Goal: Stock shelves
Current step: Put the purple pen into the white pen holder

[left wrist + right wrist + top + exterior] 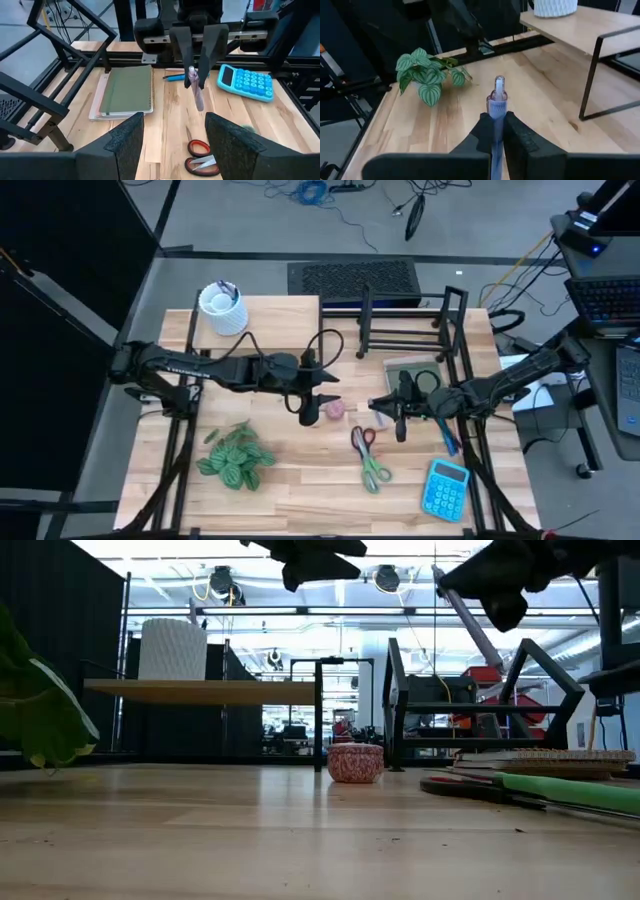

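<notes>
The pale-wood riser shelf stands at the far left with a white ribbed cup on top. The black wire rack stands to its right. My right gripper hovers above mid-table, shut on a lilac pen. My left gripper hangs open facing it, above a small pink pot that sits on the table. My right gripper pinches the lilac pen's rear part between its two fingers. The pen lies along the fingers and sticks out past their tips, toward the table's left and slanting up. It is lifted clear of the table.
A green notebook lies in front of the rack. Scissors, a blue calculator and a blue pen lie at the near right. A leafy plant lies at the near left.
</notes>
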Available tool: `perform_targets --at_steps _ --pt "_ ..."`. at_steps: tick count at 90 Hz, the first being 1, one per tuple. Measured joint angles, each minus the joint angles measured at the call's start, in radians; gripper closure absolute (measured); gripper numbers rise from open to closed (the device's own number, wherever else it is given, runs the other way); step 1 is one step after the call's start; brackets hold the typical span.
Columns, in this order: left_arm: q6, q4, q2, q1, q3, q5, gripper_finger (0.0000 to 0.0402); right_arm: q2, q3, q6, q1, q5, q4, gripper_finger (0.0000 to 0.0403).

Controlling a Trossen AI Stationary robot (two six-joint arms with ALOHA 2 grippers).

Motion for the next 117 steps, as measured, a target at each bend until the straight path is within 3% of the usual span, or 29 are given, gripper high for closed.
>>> perform_targets --at_steps 44,67,90,117 --pt "0.000 0.084 0.018 0.002 0.000 -0.001 0.0204 -0.001 0.000 -0.214 -0.022 0.000 0.250 0.0401" --pt "-0.017 0.285 0.119 0.001 0.000 0.085 0.0204 -0.001 0.000 -0.291 -0.074 -0.001 0.335 0.0400" --pt "-0.025 0.541 0.235 0.008 0.000 0.077 0.0204 -0.001 0.000 -0.317 -0.079 -0.006 0.351 0.0400" --pt "-0.053 0.589 0.337 0.026 0.060 0.089 0.0204 -0.001 0.000 -0.318 -0.079 -0.006 0.350 0.0401"
